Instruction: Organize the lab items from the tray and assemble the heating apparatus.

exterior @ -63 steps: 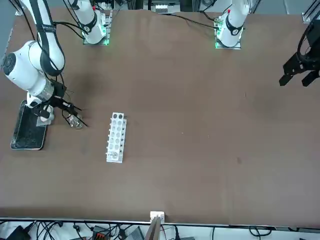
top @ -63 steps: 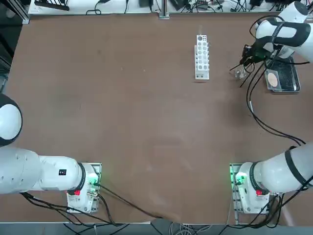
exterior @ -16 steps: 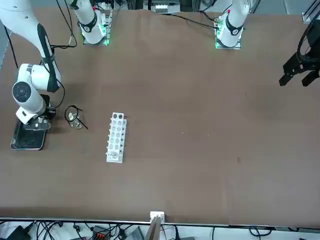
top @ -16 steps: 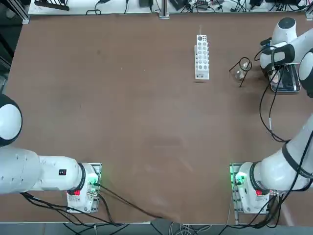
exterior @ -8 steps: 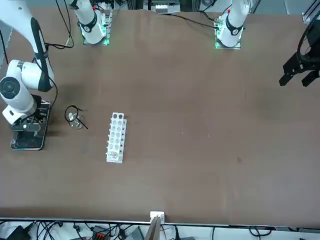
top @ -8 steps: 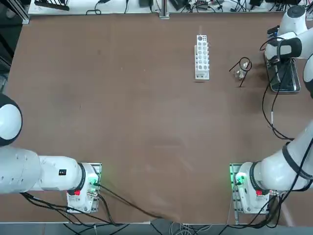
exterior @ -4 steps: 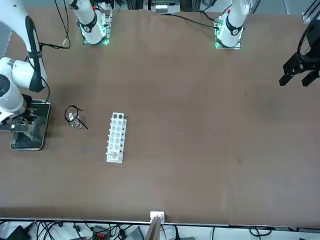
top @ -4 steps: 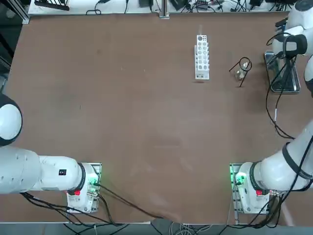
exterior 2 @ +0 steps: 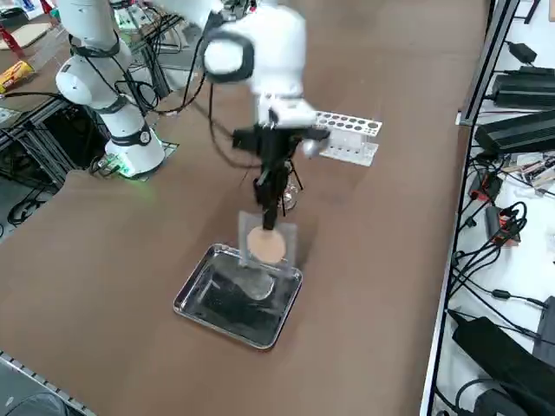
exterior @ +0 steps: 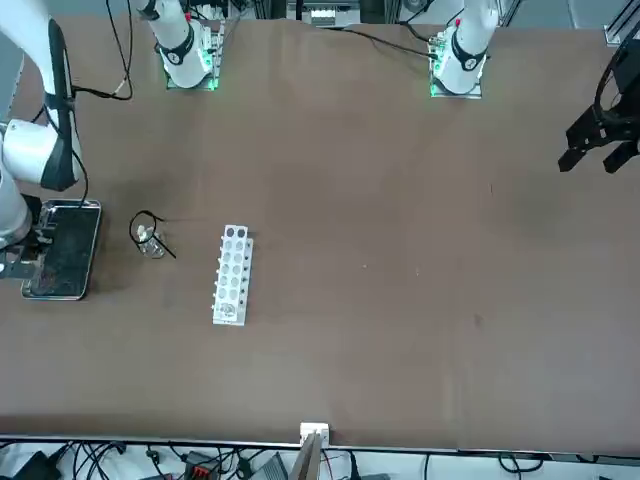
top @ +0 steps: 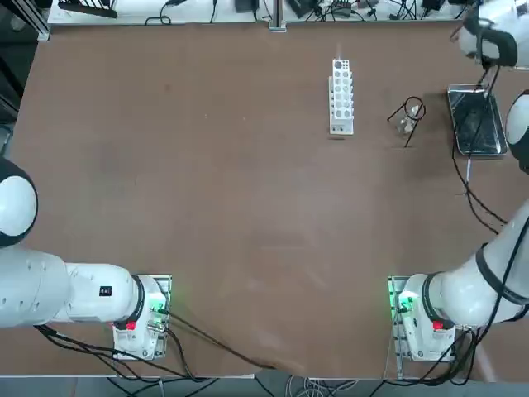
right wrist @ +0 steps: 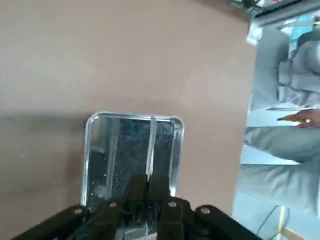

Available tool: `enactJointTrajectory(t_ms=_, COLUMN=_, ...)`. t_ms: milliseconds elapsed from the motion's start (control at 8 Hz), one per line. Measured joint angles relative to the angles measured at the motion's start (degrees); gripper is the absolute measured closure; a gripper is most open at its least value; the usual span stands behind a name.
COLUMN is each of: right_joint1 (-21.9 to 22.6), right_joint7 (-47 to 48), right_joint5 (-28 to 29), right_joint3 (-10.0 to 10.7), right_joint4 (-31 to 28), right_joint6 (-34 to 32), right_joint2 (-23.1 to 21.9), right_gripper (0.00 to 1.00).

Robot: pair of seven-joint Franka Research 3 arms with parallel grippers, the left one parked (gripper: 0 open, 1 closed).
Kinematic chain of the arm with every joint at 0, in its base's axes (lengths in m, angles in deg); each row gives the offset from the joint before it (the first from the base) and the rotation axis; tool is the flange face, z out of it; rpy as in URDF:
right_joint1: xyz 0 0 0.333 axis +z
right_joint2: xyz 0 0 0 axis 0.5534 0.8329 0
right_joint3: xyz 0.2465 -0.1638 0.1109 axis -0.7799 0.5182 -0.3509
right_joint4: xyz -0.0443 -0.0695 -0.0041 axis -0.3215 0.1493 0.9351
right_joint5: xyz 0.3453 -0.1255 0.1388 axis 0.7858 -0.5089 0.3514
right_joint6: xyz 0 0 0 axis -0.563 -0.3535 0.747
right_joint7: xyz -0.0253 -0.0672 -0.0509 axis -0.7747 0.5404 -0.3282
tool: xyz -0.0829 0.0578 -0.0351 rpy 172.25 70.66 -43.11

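From overhead, the small rectangular shiny metal tray with a dark grey floor (top: 477, 121) lies at the right edge of the brown counter (top: 231, 190); the thin black wire ring stand (top: 410, 116) stands just left of it with a small clear glass piece (top: 404, 126) inside its legs, and the white plastic test-tube rack (top: 341, 95) sits farther left.

From the front, the tray (exterior: 62, 251) is bare of items, the ring stand (exterior: 150, 235) between it and the rack (exterior: 232, 274).

From the right side, the right end effector (exterior 2: 270, 214) hangs above the tray (exterior 2: 236, 295), its fingers clamped on the top edge of the grey square mesh with a round tan centre (exterior 2: 267, 243), which hangs upright in the air.

At the wrist, the fingers (right wrist: 148, 192) meet on the mesh seen edge-on (right wrist: 150, 142), over the tray (right wrist: 134, 150).
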Motion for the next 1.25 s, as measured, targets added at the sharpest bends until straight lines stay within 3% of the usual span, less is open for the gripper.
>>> enactJointTrajectory(t_ms=250, right_joint1=5.7, right_joint7=-0.2, right_joint5=-0.6, right_joint3=0.1, right_joint4=6.7, right_joint6=-13.1, right_joint2=-0.7, right_gripper=0.98)
enactJointTrajectory(t_ms=500, right_joint1=12.8, right_joint7=0.3, right_joint5=-5.3, right_joint3=0.1, right_joint4=8.8, right_joint6=-21.7, right_joint2=-2.4, right_gripper=0.97)
enactJointTrajectory(t_ms=875, right_joint1=25.4, right_joint7=5.5, right_joint5=-13.8, right_joint3=0.0, right_joint4=8.5, right_joint6=-29.5, right_joint2=-2.6, right_gripper=0.98)
enactJointTrajectory(t_ms=1250, right_joint1=36.0, right_joint7=15.5, right_joint5=-22.1, right_joint3=-0.1, right_joint4=1.7, right_joint6=-31.2, right_joint2=-1.4, right_gripper=0.97)
